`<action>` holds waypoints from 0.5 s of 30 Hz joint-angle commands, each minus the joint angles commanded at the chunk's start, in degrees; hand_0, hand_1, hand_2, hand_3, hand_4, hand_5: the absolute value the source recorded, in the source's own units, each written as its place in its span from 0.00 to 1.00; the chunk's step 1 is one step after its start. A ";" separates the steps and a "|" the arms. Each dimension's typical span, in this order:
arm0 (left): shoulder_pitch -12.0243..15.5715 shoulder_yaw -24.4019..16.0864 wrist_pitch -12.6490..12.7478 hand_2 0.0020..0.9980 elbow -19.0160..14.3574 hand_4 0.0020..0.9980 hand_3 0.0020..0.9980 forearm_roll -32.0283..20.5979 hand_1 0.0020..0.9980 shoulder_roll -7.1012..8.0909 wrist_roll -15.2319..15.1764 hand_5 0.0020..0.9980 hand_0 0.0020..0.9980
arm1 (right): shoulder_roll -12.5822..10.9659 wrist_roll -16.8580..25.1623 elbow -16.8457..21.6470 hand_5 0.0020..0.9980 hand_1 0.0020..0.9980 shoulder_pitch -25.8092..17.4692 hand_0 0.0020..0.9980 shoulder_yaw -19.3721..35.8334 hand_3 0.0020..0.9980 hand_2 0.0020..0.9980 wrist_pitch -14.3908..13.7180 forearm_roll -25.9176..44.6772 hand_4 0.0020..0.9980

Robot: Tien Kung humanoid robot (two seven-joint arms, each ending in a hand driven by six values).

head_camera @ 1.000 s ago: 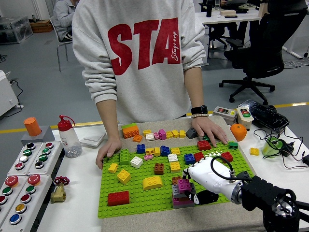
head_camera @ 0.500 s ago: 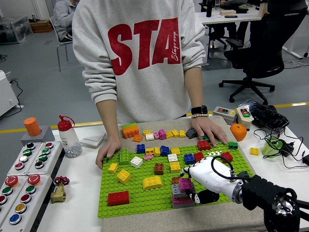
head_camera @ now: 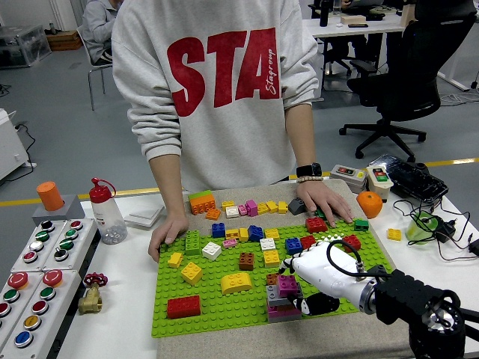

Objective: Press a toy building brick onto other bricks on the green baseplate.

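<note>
Under the fingers (head_camera: pixel 297 267) of the right hand (head_camera: pixel 323 271) sits a magenta brick (head_camera: pixel 285 285), gripped at its top on a small stack (head_camera: pixel 280 298) at the baseplate (head_camera: pixel 217 303)'s near edge. Just left of the fingers lies a yellow arch brick (head_camera: pixel 236 282). Beyond them, a person's hands (head_camera: pixel 322 200) rest flat on the plate's far corners, on the desk (head_camera: pixel 120 321).

The baseplate (head_camera: pixel 224 310) lies mid-table on a mat (head_camera: pixel 352 338), loose bricks (head_camera: pixel 247 207) behind it at twelve o'clock. A brick stack (head_camera: pixel 283 298) stands at its six o'clock edge, the right hand (head_camera: pixel 318 273) touching it. A button panel (head_camera: pixel 34 280) lies at nine o'clock, a bottle (head_camera: pixel 106 213) at ten
</note>
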 joint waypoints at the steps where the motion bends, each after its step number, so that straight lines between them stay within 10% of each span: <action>1: 0.01 -0.02 0.00 0.60 0.00 0.30 0.39 0.03 0.59 0.00 0.02 0.94 0.63 | 0.01 -0.01 0.03 0.43 0.65 0.00 0.68 0.01 0.78 0.69 0.04 0.03 0.63; 15: 0.30 -0.34 -0.05 0.60 -0.08 0.30 0.39 0.56 0.59 -0.07 0.26 0.94 0.63 | -0.31 0.08 1.44 0.45 0.66 -0.41 0.68 0.19 0.78 0.70 0.33 0.32 0.65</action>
